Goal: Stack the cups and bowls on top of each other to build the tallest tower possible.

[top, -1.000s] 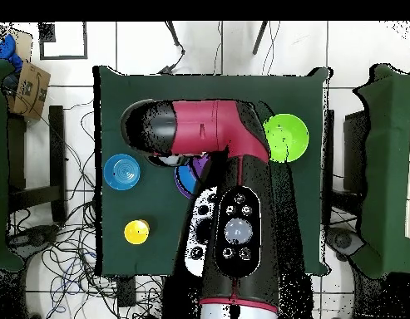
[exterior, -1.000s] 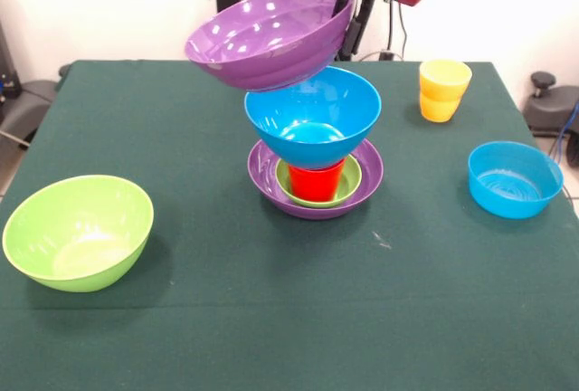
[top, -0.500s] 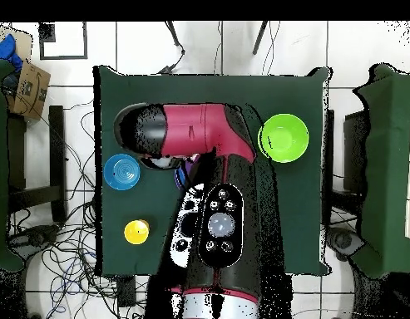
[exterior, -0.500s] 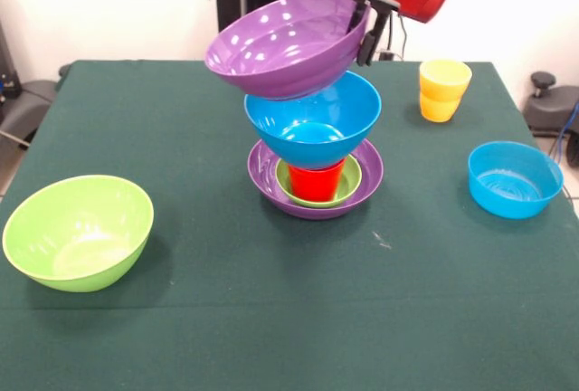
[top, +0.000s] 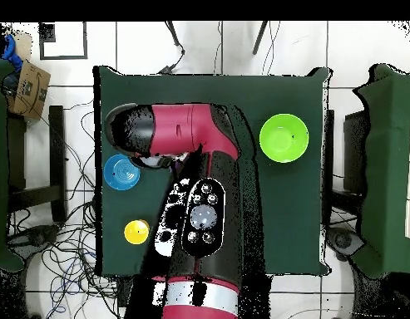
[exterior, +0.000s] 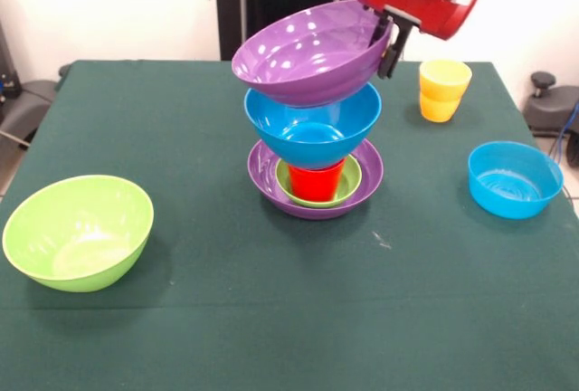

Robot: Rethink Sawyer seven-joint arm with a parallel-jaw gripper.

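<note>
Hand (exterior: 389, 47) pinching rim of tilted purple bowl (exterior: 308, 56), held over the tower (exterior: 315, 151), underside just above blue bowl (exterior: 312, 128); red cup (exterior: 316, 181) in small green bowl (exterior: 348, 183), base purple bowl (exterior: 267, 178) on table (exterior: 271, 319)
</note>
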